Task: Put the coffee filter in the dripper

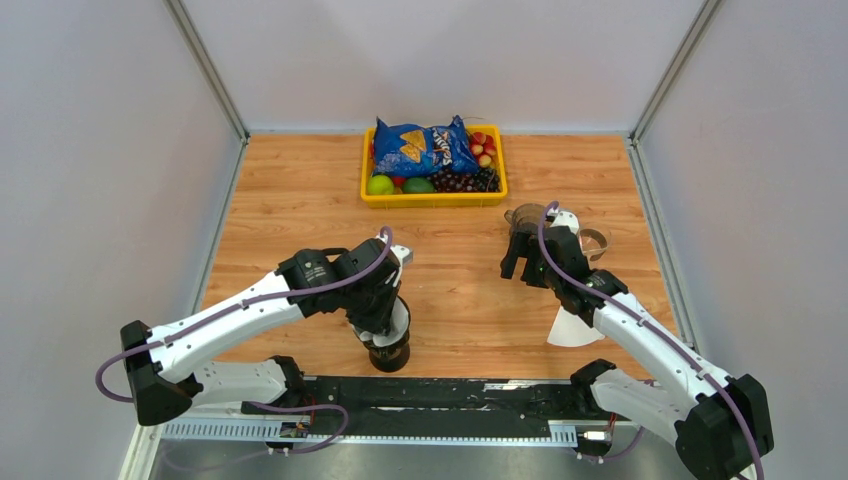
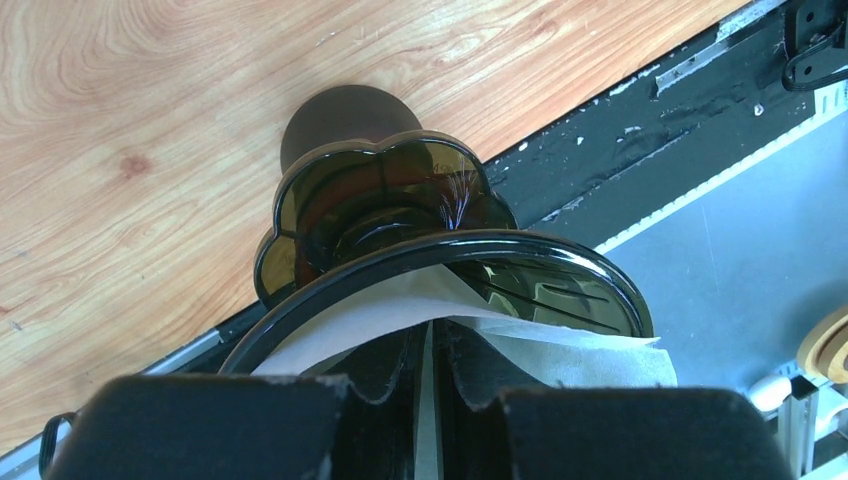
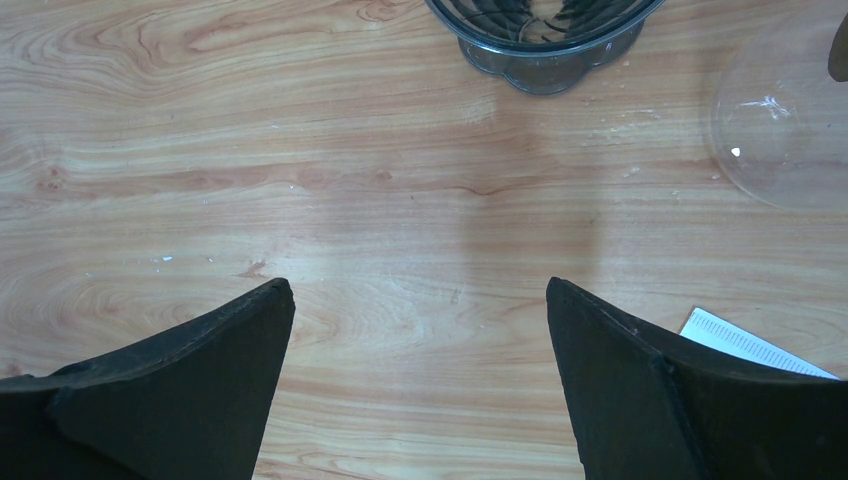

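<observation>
A dark brown dripper (image 1: 389,353) stands at the near table edge; in the left wrist view its rim (image 2: 560,262) curves around a white coffee filter (image 2: 345,322) that lies inside it. My left gripper (image 2: 432,338) points down into the dripper and is shut on a fold of that filter; in the top view the left gripper (image 1: 386,328) sits right above the dripper. My right gripper (image 1: 522,262) is open and empty above bare wood, as the right wrist view (image 3: 420,300) shows. A second white filter (image 1: 572,330) lies flat beside the right arm.
A clear dripper (image 1: 525,215) and a clear glass vessel (image 1: 597,240) stand just beyond my right gripper; both show in the right wrist view (image 3: 540,40) (image 3: 780,130). A yellow basket (image 1: 432,200) with a chip bag and fruit stands at the back.
</observation>
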Controlling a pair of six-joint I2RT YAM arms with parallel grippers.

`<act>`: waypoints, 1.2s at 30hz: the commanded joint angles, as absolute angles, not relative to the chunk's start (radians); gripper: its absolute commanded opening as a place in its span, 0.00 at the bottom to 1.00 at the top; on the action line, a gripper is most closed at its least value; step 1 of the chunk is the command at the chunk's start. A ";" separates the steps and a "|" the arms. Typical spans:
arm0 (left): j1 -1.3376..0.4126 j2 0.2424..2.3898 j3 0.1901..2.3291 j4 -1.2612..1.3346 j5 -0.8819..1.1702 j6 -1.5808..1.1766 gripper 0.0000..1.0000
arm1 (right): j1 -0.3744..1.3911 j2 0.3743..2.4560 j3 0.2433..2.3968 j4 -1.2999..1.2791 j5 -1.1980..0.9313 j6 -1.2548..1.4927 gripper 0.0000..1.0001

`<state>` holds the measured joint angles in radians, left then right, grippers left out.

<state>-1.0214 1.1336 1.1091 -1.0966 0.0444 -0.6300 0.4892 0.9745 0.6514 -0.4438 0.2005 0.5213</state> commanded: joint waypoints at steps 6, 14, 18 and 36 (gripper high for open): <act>-1.029 1.128 1.094 -1.066 0.045 -0.642 0.15 | 0.483 0.963 0.646 -0.401 0.219 0.518 1.00; -1.029 1.136 1.135 -1.074 0.040 -0.631 0.20 | 0.483 0.958 0.644 -0.401 0.219 0.516 1.00; -1.031 1.137 1.144 -1.081 0.034 -0.635 0.21 | 0.482 0.956 0.643 -0.400 0.219 0.517 1.00; -1.033 1.132 1.162 -1.095 0.023 -0.635 0.30 | 0.482 0.945 0.643 -0.400 0.223 0.518 1.00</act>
